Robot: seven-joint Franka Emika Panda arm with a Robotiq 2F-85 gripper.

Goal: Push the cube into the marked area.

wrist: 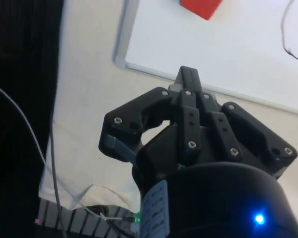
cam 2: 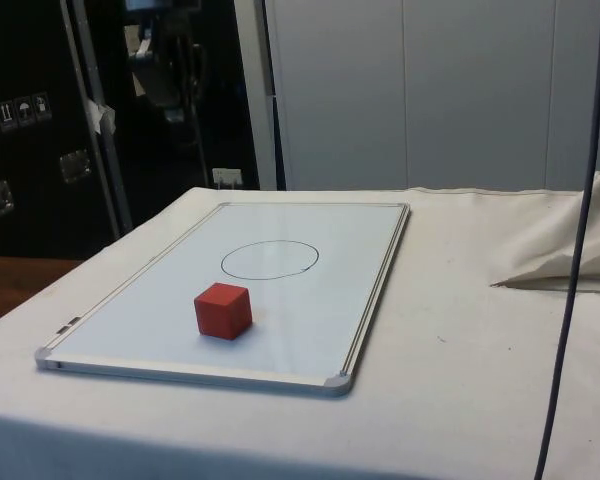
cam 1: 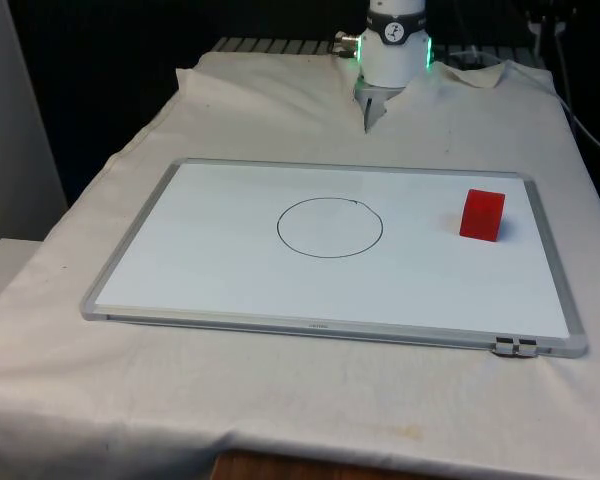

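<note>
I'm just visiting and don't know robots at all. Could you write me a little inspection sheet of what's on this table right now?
Surface: a white cloth covers the table; a metal-framed whiteboard lies flat on it.
Job's things: a red cube sits on the whiteboard, towards the front view's right, outside the black drawn circle at the board's middle.
Clutter: nothing seen.
Grippers: the black two-finger gripper hangs above the cloth beyond the board's far edge, fingers together, holding nothing, apart from the cube.
Cables: a thin dark cable hangs down in the side view.
Surroundings: black curtains behind; dark cabinets at the side.
</note>
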